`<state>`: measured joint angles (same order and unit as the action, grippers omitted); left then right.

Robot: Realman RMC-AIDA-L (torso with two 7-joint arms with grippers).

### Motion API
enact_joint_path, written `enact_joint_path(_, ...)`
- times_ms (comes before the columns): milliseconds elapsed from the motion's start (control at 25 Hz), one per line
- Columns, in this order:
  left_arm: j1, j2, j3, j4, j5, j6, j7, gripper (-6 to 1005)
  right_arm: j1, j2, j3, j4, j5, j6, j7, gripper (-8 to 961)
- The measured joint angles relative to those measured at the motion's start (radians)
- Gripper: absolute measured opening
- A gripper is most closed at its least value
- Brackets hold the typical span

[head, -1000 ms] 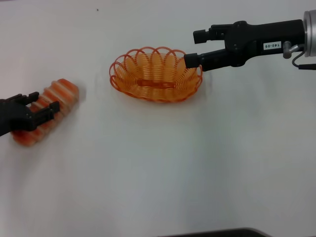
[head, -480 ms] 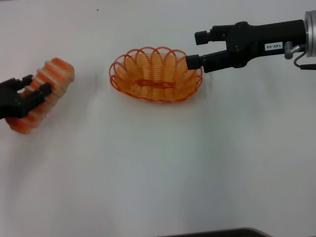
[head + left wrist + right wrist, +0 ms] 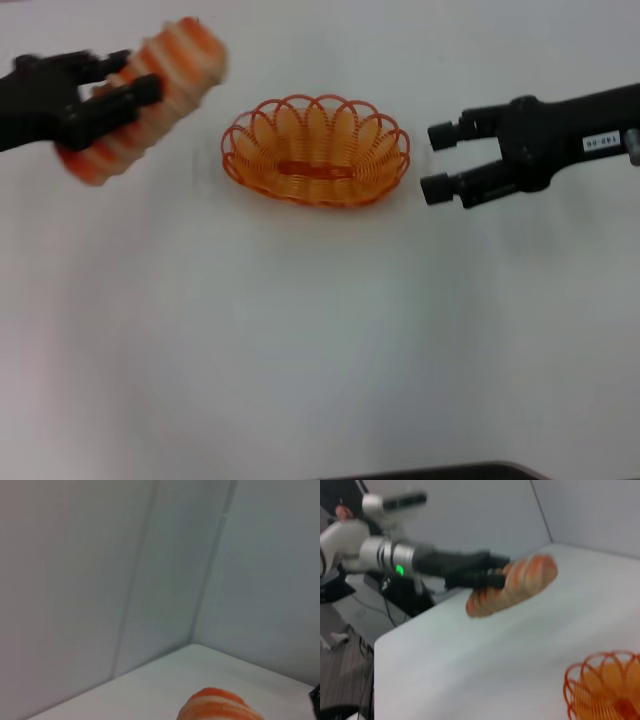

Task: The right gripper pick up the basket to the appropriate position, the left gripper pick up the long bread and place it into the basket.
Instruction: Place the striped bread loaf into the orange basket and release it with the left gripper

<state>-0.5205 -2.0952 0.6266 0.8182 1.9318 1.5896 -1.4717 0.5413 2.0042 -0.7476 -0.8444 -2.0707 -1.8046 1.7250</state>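
The orange wire basket [image 3: 316, 150] sits on the white table, upper middle in the head view; its rim also shows in the right wrist view [image 3: 607, 685]. My left gripper [image 3: 100, 90] is shut on the long bread [image 3: 150, 90], an orange-red loaf with cream stripes, and holds it in the air to the left of the basket. The bread also shows in the right wrist view [image 3: 515, 585] and its end in the left wrist view [image 3: 220, 707]. My right gripper [image 3: 440, 160] is open and empty, just right of the basket, apart from its rim.
The white table [image 3: 320, 340] stretches in front of the basket. Grey walls [image 3: 100, 580] stand behind the table. A dark edge [image 3: 440, 472] shows at the bottom of the head view.
My left gripper has lifted the bread up and toward the basket. My right gripper has drawn back to the right, fingers open.
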Motion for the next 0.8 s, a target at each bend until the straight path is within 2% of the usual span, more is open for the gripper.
enact_joint_path(240, -0.155, 0.001, 0.185, -0.053, 0.032, -0.099, -0.027, 410, -0.012, -0.001, 0.005, 0.001, -0.056, -0.007, -0.005, 958)
enact_joint_path(520, -0.269, -0.014, 0.365, -0.127, 0.074, -0.266, -0.033, 372, -0.028, 0.004, 0.005, 0.001, -0.058, -0.008, -0.01, 958)
enact_joint_path(680, -0.3, -0.023, 0.392, -0.169, 0.115, -0.33, -0.043, 337, -0.028, 0.01, 0.001, 0.001, -0.058, -0.013, -0.011, 958)
enact_joint_path(800, -0.294, -0.044, 0.393, -0.159, 0.117, -0.383, -0.055, 289, -0.027, 0.015, 0.002, 0.001, -0.058, -0.013, -0.011, 958)
